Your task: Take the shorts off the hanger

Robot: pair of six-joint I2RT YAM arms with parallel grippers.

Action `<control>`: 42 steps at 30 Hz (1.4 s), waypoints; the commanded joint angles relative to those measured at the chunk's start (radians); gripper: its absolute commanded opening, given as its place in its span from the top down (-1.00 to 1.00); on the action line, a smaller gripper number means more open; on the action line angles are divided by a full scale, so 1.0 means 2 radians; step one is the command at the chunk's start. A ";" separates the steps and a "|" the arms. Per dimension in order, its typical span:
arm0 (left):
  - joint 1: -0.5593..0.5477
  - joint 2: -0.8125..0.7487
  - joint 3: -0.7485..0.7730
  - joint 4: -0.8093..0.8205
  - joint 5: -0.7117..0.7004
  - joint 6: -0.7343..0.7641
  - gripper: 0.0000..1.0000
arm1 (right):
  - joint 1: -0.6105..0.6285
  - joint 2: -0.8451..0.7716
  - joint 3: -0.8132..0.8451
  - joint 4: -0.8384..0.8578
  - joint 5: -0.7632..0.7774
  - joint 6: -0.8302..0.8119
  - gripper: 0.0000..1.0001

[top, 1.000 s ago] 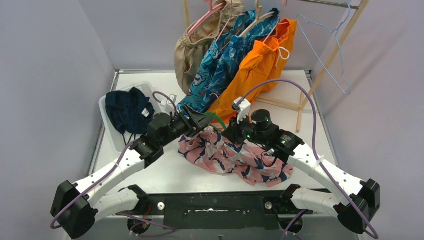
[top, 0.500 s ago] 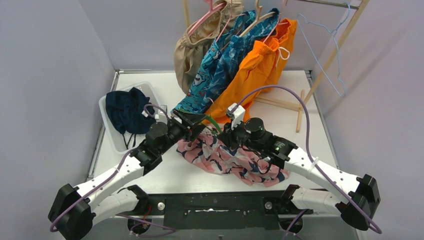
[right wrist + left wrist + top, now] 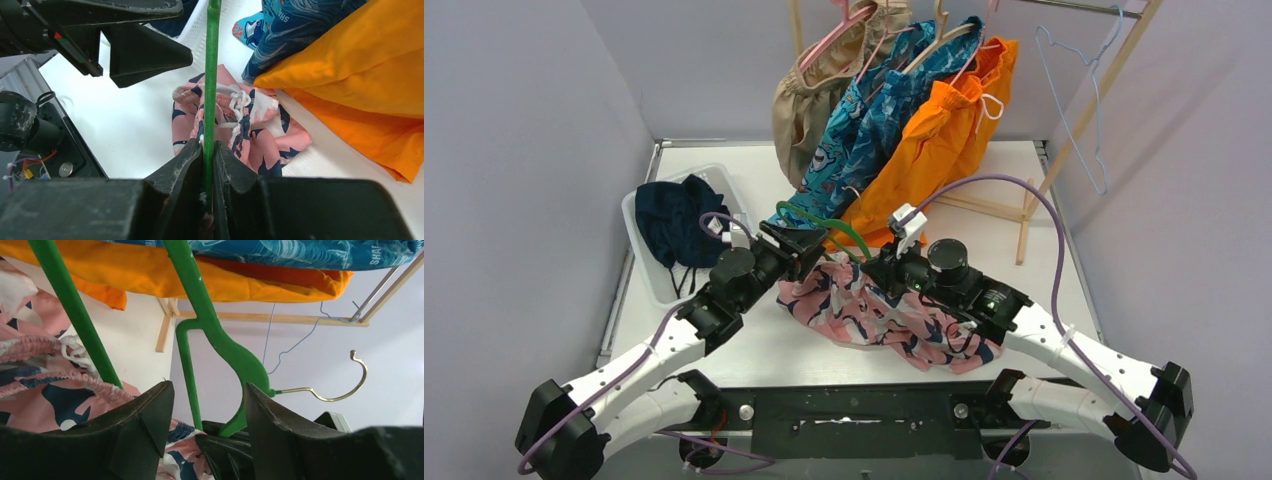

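From above, the green hanger (image 3: 824,220) showed far more of its frame than a second before. It now arched clear of the cloth between the left gripper (image 3: 807,240) and the right gripper (image 3: 876,268). The pink shark-print shorts (image 3: 894,315) lay slumped on the table (image 3: 744,345), under and behind the right jaws and sagging away from the left ones. In the left wrist view the jaws had narrowed a little yet stood apart, with the hanger's neck beyond their tips and no pinch I could confirm. The brass hook (image 3: 345,390) jutted out beyond them, and pink waistband sat low beside one jaw. In the right wrist view the jaws were pressed together on a thin green bar. The waistband and its white drawstring bunched around that bar just beyond the fingertips, with the orange shorts (image 3: 360,65) further off. I judged the hanger mostly drawn out, though the waistband had not yet come free of it.
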 commanded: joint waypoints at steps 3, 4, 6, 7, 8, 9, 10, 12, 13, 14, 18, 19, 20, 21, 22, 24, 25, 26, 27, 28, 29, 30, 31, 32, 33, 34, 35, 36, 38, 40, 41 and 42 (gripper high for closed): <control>0.000 -0.002 0.020 0.049 -0.028 0.011 -0.04 | 0.002 -0.012 -0.011 0.066 -0.023 -0.006 1.00; 0.000 0.002 0.024 0.060 -0.021 0.011 -0.04 | 0.003 -0.010 -0.012 0.067 -0.023 -0.006 1.00; 0.000 0.009 0.028 0.076 -0.006 0.010 -0.04 | 0.003 -0.007 -0.013 0.068 -0.019 -0.008 1.00; 0.000 0.011 0.029 0.078 -0.004 0.004 -0.05 | 0.003 -0.006 -0.015 0.070 -0.019 -0.008 1.00; 0.000 0.013 0.027 0.082 -0.004 -0.001 -0.05 | 0.003 -0.005 -0.016 0.071 -0.020 -0.008 1.00; 0.000 0.015 0.025 0.091 -0.004 -0.005 -0.05 | 0.003 -0.003 -0.017 0.073 -0.023 -0.008 1.00; 0.000 0.016 0.022 0.095 -0.003 -0.007 -0.05 | 0.003 -0.001 -0.018 0.076 -0.027 -0.008 1.00; 0.000 0.021 0.019 0.093 -0.004 -0.027 -0.05 | 0.004 0.003 -0.019 0.083 -0.040 -0.008 1.00; 0.000 0.025 0.017 0.097 -0.003 -0.033 -0.05 | 0.005 0.005 -0.020 0.085 -0.047 -0.008 1.00; 0.001 0.029 0.015 0.103 -0.002 -0.038 -0.05 | 0.005 0.008 -0.019 0.084 -0.055 -0.010 1.00; 0.002 0.049 0.020 0.113 0.017 -0.046 -0.05 | 0.013 0.024 -0.009 0.063 -0.063 -0.025 1.00; 0.001 0.053 0.021 0.108 0.023 -0.051 -0.05 | 0.017 0.027 -0.007 0.060 -0.062 -0.029 1.00; 0.001 0.055 0.020 0.107 0.025 -0.056 -0.05 | 0.020 0.030 -0.005 0.058 -0.058 -0.033 1.00; 0.002 0.056 0.017 0.113 0.026 -0.061 -0.04 | 0.024 0.033 -0.004 0.056 -0.055 -0.035 1.00; 0.002 0.056 0.011 0.118 0.026 -0.065 -0.04 | 0.027 0.037 -0.001 0.053 -0.054 -0.040 0.99; 0.002 0.055 0.007 0.121 0.024 -0.070 0.02 | 0.035 0.045 0.007 0.044 -0.049 -0.047 0.98; 0.002 0.053 0.006 0.120 0.022 -0.071 0.11 | 0.040 0.049 0.010 0.042 -0.045 -0.050 0.96; 0.002 0.051 0.005 0.115 0.020 -0.072 0.18 | 0.045 0.052 0.013 0.040 -0.038 -0.053 0.95; 0.002 0.048 0.005 0.108 0.018 -0.075 0.26 | 0.050 0.055 0.016 0.036 -0.028 -0.056 0.94; 0.002 0.045 0.004 0.100 0.014 -0.078 0.42 | 0.055 0.058 0.018 0.033 -0.020 -0.059 0.91; 0.003 0.041 0.001 0.095 0.012 -0.080 0.52 | 0.057 0.060 0.019 0.031 -0.014 -0.061 0.89; 0.003 0.036 -0.001 0.091 0.008 -0.080 0.60 | 0.059 0.060 0.019 0.030 -0.013 -0.063 0.88; 0.003 0.032 -0.003 0.084 0.003 -0.081 0.66 | 0.059 0.061 0.018 0.030 -0.011 -0.064 0.86; 0.003 0.027 -0.004 0.076 -0.002 -0.082 0.70 | 0.059 0.061 0.018 0.029 -0.007 -0.064 0.84; 0.004 0.022 -0.005 0.070 -0.006 -0.082 0.73 | 0.059 0.060 0.018 0.028 -0.004 -0.062 0.79; 0.004 0.016 -0.005 0.063 -0.010 -0.082 0.75 | 0.060 0.059 0.017 0.027 0.000 -0.061 0.75; 0.005 0.011 -0.005 0.055 -0.015 -0.082 0.77 | 0.060 0.057 0.017 0.026 0.004 -0.058 0.71; 0.005 0.007 -0.005 0.048 -0.020 -0.082 0.80 | 0.060 0.055 0.018 0.023 0.005 -0.056 0.68; 0.006 -0.002 -0.004 0.034 -0.030 -0.082 0.85 | 0.060 0.049 0.019 0.017 0.007 -0.049 0.57; 0.009 -0.012 -0.004 0.024 -0.039 -0.081 0.94 | 0.059 0.037 0.021 0.003 0.018 -0.036 0.43; 0.012 -0.019 -0.003 0.023 -0.043 -0.079 0.98 | 0.059 0.030 0.021 -0.007 0.023 -0.032 0.33; 0.015 -0.024 -0.001 0.024 -0.046 -0.075 1.00 | 0.059 0.020 0.019 -0.016 0.032 -0.026 0.20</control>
